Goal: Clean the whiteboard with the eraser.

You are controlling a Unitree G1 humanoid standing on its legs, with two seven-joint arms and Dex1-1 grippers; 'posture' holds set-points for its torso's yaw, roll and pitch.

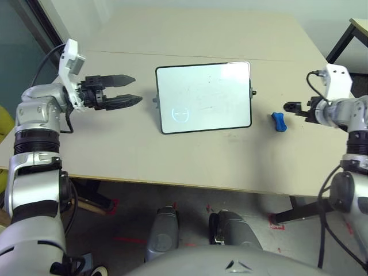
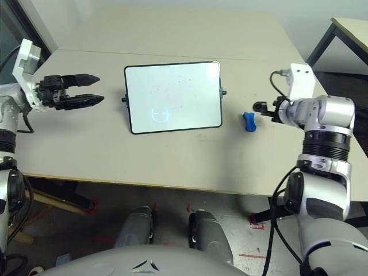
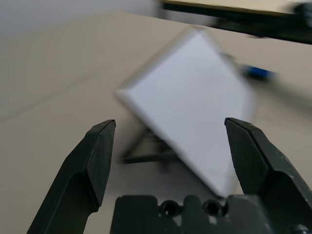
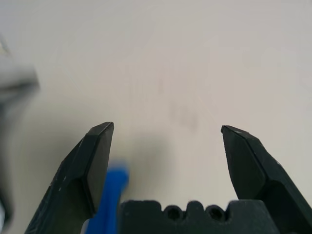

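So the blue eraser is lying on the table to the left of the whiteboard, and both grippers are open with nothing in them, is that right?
Not quite. The eraser lies on the table to the right of the whiteboard, near the right gripper, as the left eye view shows. The rest holds: the left gripper and the right one are both open and hold nothing.

No text, label, brand or number can be read anywhere. The whiteboard carries only a faint bluish circle mark near its lower left corner, with a short stroke across it, and a few pale smudges that form no letters. The eraser bears no visible print.
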